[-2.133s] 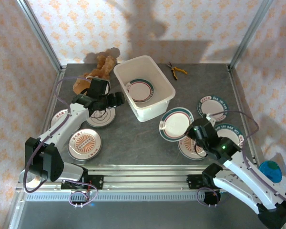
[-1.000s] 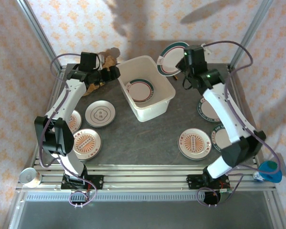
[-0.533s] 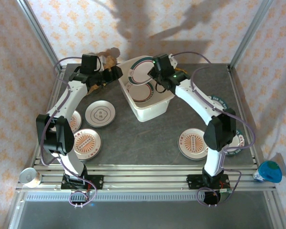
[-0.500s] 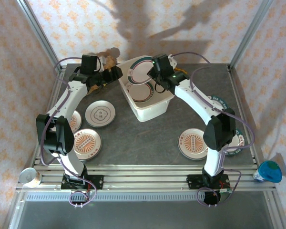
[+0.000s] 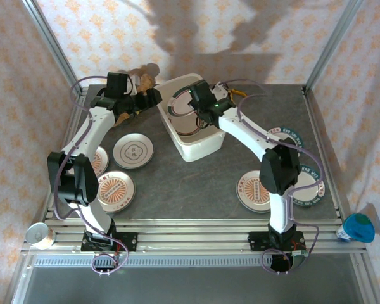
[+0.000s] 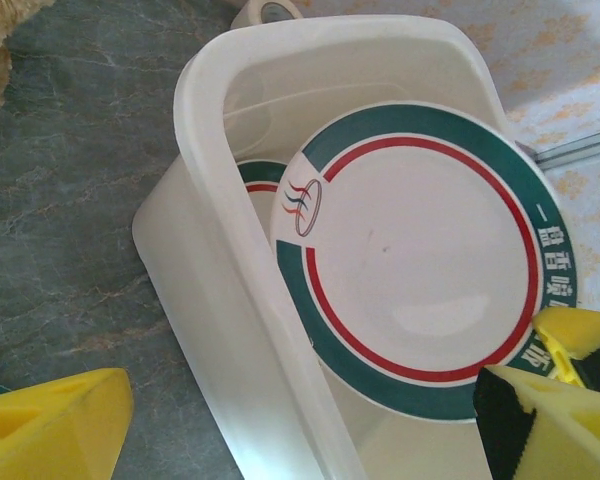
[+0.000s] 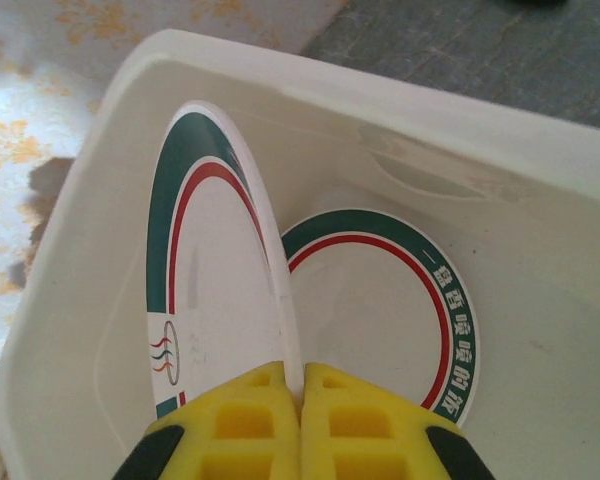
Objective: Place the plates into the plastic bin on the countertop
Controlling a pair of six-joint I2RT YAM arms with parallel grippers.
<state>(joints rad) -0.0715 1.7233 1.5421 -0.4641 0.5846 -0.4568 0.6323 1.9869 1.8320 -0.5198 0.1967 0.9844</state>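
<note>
Flat plate (image 6: 258, 175) in bin (image 6: 205, 200) mostly hidden behind tilted plate (image 6: 420, 250); brown toy (image 5: 141, 79), maybe plush, half covered by left arm (image 5: 95, 123).

Right arm (image 5: 253, 136) is stretched way out and curled over to the left, right gripper (image 7: 300, 385) pinched tight on a plate (image 7: 202, 280) rim, left arm (image 5: 92, 130) reaching far too, left gripper (image 5: 149, 97) spread wide.

The plastic bin (image 7: 450, 125) is white. The upright plate (image 6: 420, 260) and the flat plate (image 7: 380, 300) are white with dark green bands and thin red rings. The bench (image 5: 177, 183) is veined dark grey; the right claw (image 7: 300, 385) yellow.
</note>
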